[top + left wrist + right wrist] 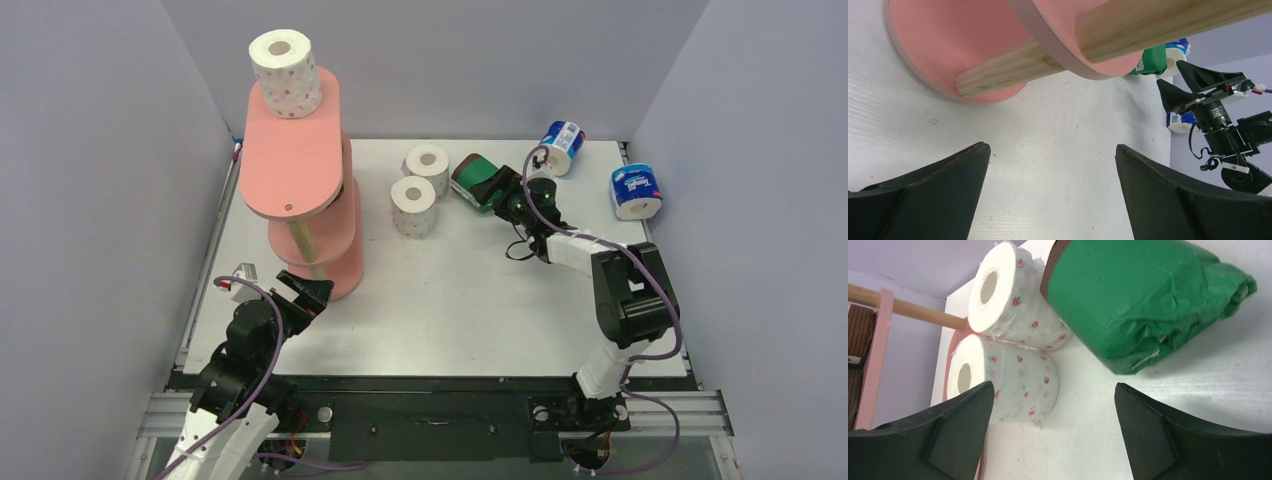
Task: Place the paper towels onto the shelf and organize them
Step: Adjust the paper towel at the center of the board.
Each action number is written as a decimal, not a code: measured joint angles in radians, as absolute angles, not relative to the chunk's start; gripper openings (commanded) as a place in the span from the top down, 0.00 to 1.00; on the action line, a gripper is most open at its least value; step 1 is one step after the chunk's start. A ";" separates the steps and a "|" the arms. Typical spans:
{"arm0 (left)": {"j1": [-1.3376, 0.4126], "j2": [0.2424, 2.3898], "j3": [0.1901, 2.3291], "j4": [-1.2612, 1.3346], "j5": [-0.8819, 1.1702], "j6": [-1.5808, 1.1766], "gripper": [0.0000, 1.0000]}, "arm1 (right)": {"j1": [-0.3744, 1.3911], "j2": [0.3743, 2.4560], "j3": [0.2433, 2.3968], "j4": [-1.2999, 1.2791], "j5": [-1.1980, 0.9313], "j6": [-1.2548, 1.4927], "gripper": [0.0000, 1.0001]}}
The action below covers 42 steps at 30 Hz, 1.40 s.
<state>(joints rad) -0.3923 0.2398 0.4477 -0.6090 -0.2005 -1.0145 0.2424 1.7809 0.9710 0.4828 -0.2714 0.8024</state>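
The pink shelf (295, 150) stands at the left with a red-dotted white roll (285, 72) on its top board. Two more dotted rolls (428, 168) (413, 205) stand mid-table. A green-wrapped roll (473, 178) lies beside them. My right gripper (497, 190) is open just short of it. In the right wrist view the green roll (1143, 300) lies ahead of the gripper (1053, 390), nothing between the fingers. The dotted rolls (1008, 377) are on its left. My left gripper (1053, 150) hangs open and empty before the shelf's bottom board (963, 45).
Two blue-white wrapped rolls (562, 146) (636, 191) lie at the back right near the wall. Grey walls close in the table on three sides. Something brown (860, 325) sits on a shelf board at the left edge of the right wrist view.
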 measured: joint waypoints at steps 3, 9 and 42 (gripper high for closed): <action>-0.392 0.237 0.448 -0.609 -0.200 -1.015 0.04 | 0.243 1.720 0.911 0.495 -0.262 0.815 0.14; -0.392 0.227 0.445 -0.608 -0.201 -1.015 0.04 | 0.228 1.607 0.810 0.529 -0.197 0.851 0.11; -0.392 0.252 0.417 -0.611 -0.216 -1.008 0.04 | 0.221 1.946 1.033 0.615 -0.136 1.019 0.09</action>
<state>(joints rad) -0.3923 0.2516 0.4168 -0.6109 -0.2165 -1.0084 0.2211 1.9457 1.0332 0.6147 -0.1356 1.0195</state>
